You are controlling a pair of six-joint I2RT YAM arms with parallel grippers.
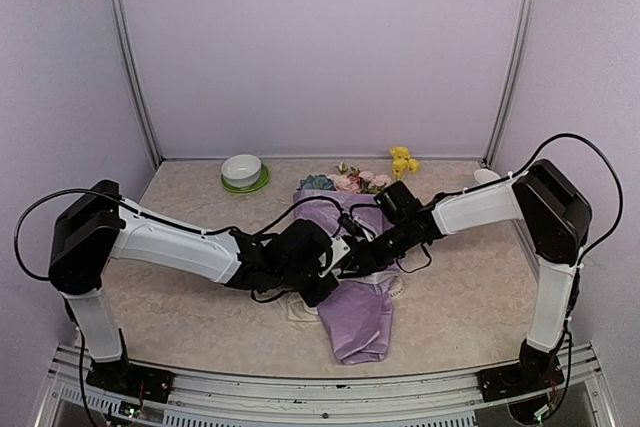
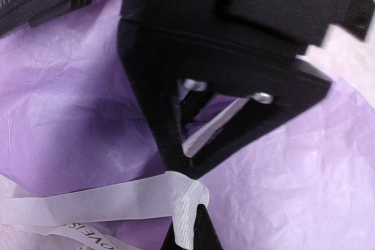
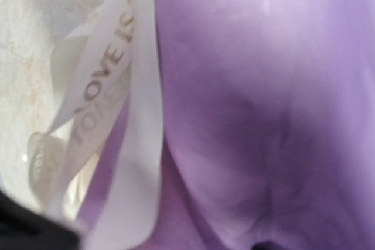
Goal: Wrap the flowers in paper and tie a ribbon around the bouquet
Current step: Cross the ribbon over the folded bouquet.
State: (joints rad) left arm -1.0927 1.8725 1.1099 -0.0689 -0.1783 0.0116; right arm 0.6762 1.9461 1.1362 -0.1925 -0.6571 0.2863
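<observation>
Both arms meet over the bouquet (image 1: 358, 325), mid-table.
Left gripper (image 2: 188, 232) closed, pinching a fold of the ribbon (image 2: 99, 200) over the lilac paper (image 2: 70, 115). Bouquet lies with flowers (image 1: 348, 182) toward the far wall. Right gripper (image 1: 375, 244) just beside the left, low over the wrap; its jaws stand part open.

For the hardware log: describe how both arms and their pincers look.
The left arm and right arm match: white shell links, black joints and blocky black shoulder housings. Loose black cables arc off both: left cable, right cable. The left pincer and right pincer are mostly black and angular.
</observation>
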